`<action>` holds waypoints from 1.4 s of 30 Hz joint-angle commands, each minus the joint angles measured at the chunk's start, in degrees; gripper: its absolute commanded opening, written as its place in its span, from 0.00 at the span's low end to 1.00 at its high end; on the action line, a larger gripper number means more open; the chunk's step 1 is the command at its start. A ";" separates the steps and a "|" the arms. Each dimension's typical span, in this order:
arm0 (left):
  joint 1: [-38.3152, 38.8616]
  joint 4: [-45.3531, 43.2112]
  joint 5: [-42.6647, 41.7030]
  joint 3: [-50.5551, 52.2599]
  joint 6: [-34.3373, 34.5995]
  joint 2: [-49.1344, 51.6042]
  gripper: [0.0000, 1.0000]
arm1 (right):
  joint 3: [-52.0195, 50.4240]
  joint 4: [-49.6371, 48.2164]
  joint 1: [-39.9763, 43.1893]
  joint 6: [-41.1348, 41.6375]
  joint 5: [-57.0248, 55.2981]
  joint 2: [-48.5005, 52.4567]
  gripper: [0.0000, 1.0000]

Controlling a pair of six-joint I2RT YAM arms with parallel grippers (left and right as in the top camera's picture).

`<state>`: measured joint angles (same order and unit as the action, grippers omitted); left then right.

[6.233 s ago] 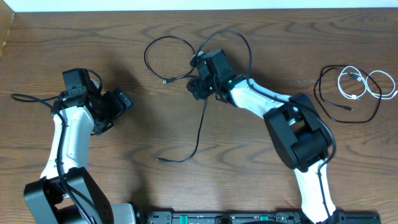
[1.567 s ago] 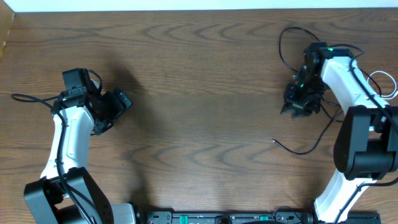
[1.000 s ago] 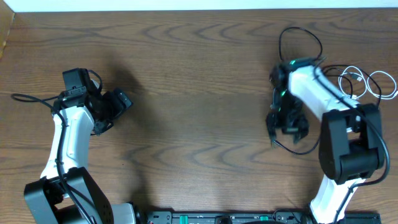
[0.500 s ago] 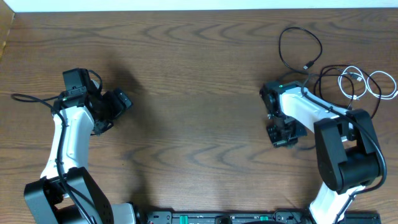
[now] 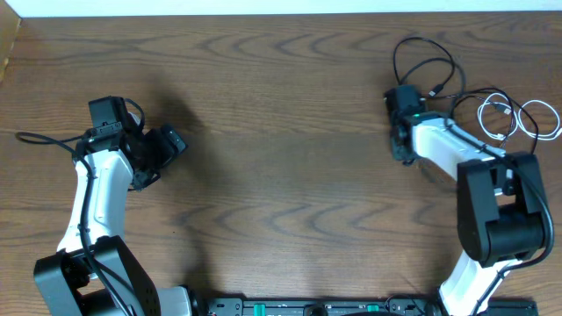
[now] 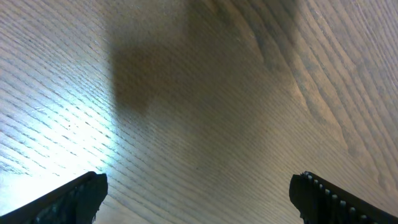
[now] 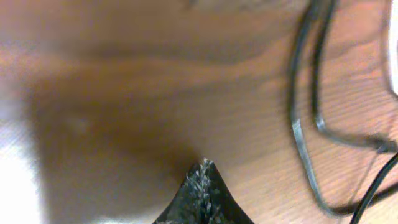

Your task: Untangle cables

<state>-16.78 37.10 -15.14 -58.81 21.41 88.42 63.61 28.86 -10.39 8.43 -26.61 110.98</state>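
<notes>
our right gripper point(image 7: 204, 170): closed, empty. black cable point(image 7: 297, 134) lies just right of it, white cable point(image 5: 498, 107) beyond. left gripper point(image 6: 202, 196) spread wide, far off.

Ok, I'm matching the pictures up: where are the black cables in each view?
Overhead: black cables looped at the upper right.
Left wrist: not in view.
Right wrist: down the right side, blurred.
Shared landmark: the wooden table, seen in all three.

Closed tool point(image 7: 204, 173) beside black cables point(image 7: 297, 134)
</notes>
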 commanded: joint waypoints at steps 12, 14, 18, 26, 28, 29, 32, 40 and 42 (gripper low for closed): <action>-0.13 0.17 -0.31 0.61 0.33 0.52 0.98 | 6.56 1.18 3.37 -3.17 11.06 -0.35 0.06; -0.13 0.17 -0.31 0.61 0.33 0.52 0.98 | 9.18 1.38 3.32 -3.17 13.62 -1.29 0.07; -0.13 0.17 -0.31 0.61 0.33 0.52 0.98 | 13.77 -0.22 3.32 -3.15 19.56 -1.95 0.27; -0.13 0.17 -0.31 0.61 0.33 0.52 0.98 | 13.94 -2.32 3.32 -3.15 21.18 -1.92 0.99; -0.13 0.17 -0.31 0.61 0.33 0.52 0.98 | 13.94 -2.27 3.32 -3.13 21.18 -1.92 0.99; -0.13 0.17 -0.31 0.61 0.33 0.52 0.98 | 13.94 -2.27 3.32 -3.13 21.18 -1.92 0.99; -0.13 0.17 -0.31 0.61 0.33 0.52 0.98 | 13.94 -2.29 3.32 -3.15 21.18 -1.92 0.99; -0.13 0.17 -0.31 0.61 0.33 0.52 0.98 | 13.94 -2.29 3.32 -3.15 21.18 -1.92 0.99; -0.13 0.17 -0.31 0.61 0.33 0.52 0.98 | 13.94 -2.29 3.32 -3.15 21.18 -1.92 0.99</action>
<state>-16.78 37.12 -15.14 -58.78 21.43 88.42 77.08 26.39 -6.72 5.39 -5.76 110.24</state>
